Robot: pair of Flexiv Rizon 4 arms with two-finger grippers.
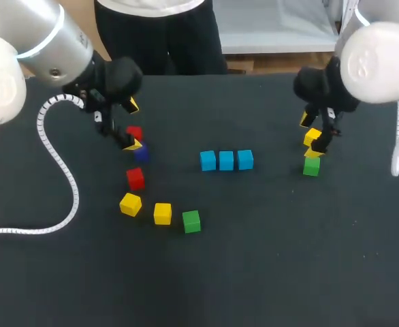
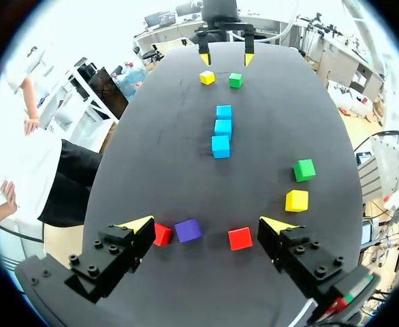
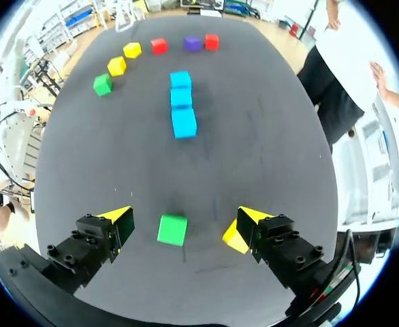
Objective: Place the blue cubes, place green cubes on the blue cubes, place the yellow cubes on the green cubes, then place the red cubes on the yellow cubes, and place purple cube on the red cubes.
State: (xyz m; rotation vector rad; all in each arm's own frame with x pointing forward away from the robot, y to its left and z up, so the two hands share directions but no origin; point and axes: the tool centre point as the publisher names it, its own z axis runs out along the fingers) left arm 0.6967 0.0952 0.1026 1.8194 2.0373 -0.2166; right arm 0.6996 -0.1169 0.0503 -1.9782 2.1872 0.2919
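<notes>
Both jaws are spread wide and neither pair has hold of anything. The blue cubes [image 1: 226,161] sit in a tidy row of three in the middle of the table [image 1: 274,272], side by side with small gaps between them. That reads to me like the base layer is done and green comes next.

Right gripper [image 3: 186,218] hangs low over a green cube [image 3: 172,229], which sits between its fingers with neither one touching it. A yellow cube [image 3: 232,235] is right up against one finger, maybe touching, hard to call from this angle. I'd guess the green one is the target, since green goes on blue.

The other green cube [image 1: 191,221] is over on the left arm's side, at the end of a loose arc with two more yellow cubes [image 1: 130,204].

Left gripper [image 2: 208,225] hovers over the purple cube [image 2: 187,230], with a red cube [image 2: 162,234] just beside one finger and another red cube [image 2: 240,238] nearer the other. Those colours go on last, so my read is that arm's just parked there out of the way.
</notes>
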